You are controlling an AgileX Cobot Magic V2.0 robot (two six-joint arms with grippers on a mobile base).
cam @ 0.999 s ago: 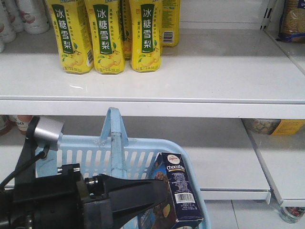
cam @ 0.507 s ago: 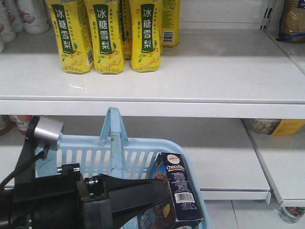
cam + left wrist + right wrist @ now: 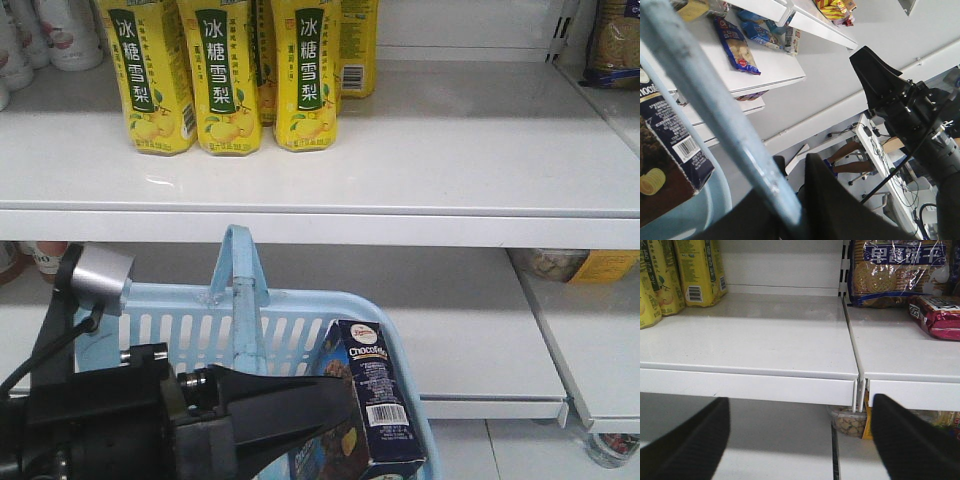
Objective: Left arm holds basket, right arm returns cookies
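1. Left matte-black wedge gripper (image 3: pixel 335 405) at 7 o'clock, jaws pinching the handle (image 3: pixel 715 107) of light blue slotted plastic basket (image 3: pixel 190 330).
2. Dark navy cookie carton (image 3: pixel 378 405) upright inside basket, at 5 o'clock.
3. Right black gripper (image 3: pixel 801 404): jaws spread wide, empty.

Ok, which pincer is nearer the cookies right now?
Left. The left pincer grips the basket handle right beside the cookies; the right pincer hangs open facing the shelf, away from them.

Bottles (image 3: pixel 230 80) fill shelf (image 3: pixel 450 140) left; handle (image 3: pixel 240 290) splits basket (image 3: pixel 290 325).
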